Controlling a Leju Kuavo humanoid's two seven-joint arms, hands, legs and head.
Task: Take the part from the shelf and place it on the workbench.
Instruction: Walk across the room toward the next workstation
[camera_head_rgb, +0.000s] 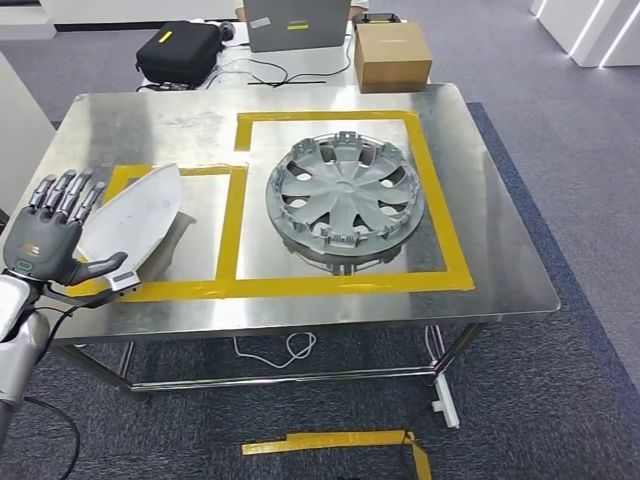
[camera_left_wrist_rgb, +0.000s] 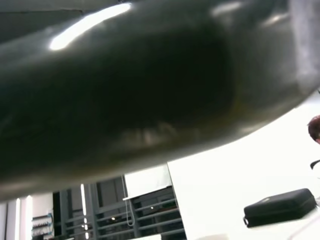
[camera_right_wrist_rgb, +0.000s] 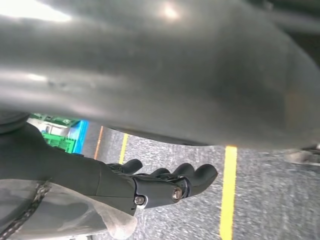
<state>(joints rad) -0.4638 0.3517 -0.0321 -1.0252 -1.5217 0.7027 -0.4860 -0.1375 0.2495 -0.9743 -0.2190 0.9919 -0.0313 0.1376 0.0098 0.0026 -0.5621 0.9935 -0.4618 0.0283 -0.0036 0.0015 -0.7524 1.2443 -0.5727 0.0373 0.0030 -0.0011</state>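
The left arm (camera_head_rgb: 19, 345) comes up from the lower left corner. The left hand (camera_head_rgb: 49, 235) is raised with its back to the camera, fingers (camera_head_rgb: 68, 190) straight and a little apart, thumb (camera_head_rgb: 102, 268) stretched sideways. The right hand (camera_right_wrist_rgb: 162, 185) has its fingers slightly curled, holding nothing.

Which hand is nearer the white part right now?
Left. The left hand is open beside the white part, which lies in the workbench's left taped box. The right hand hangs over the floor, holding nothing.
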